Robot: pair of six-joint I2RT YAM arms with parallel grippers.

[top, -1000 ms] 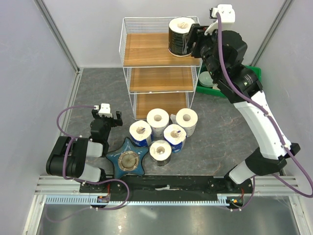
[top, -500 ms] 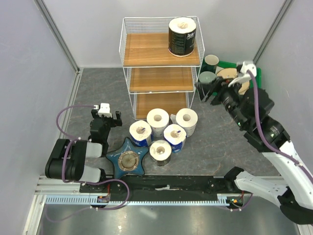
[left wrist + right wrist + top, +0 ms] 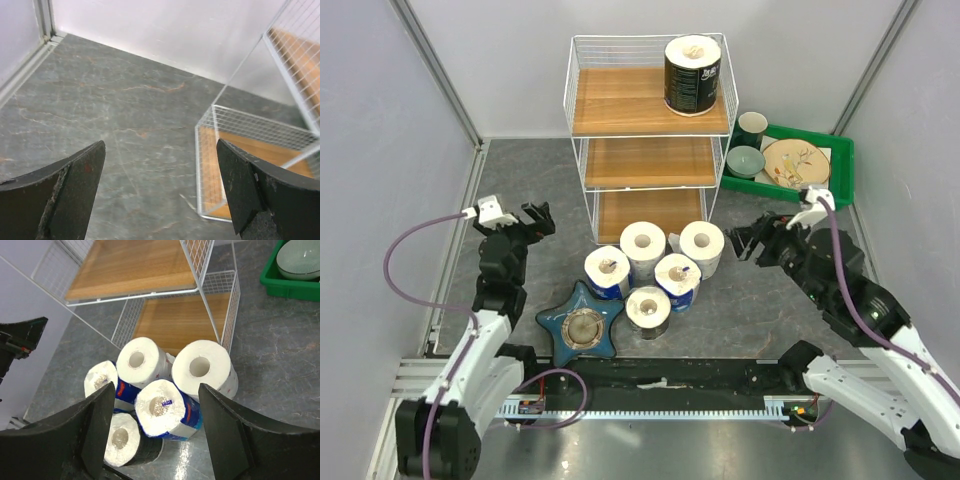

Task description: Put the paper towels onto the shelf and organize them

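Note:
The white wire shelf [image 3: 582,105] stands at the back with three wooden tiers. One black-wrapped roll [image 3: 692,75] stands upright on its top tier at the right. Several more rolls cluster on the table in front of the shelf: two white [image 3: 643,248] [image 3: 702,246], two blue-white [image 3: 607,272] [image 3: 676,279] and one black [image 3: 648,311]. My right gripper [image 3: 752,241] is open and empty, just right of the cluster; its wrist view looks down on the blue-white roll [image 3: 167,410]. My left gripper [image 3: 525,221] is open and empty, left of the shelf; its wrist view shows the shelf's bottom corner [image 3: 210,165].
A blue star-shaped dish [image 3: 582,325] lies at the cluster's front left. A green tray [image 3: 840,158] of dishes sits right of the shelf, with a dark cup [image 3: 752,127] beside it. Grey walls close in left and right.
My right arm left the black roll on the top tier, swung down and forward, and now hovers right of the roll cluster. My left arm rose and shifted left, away from the star dish.

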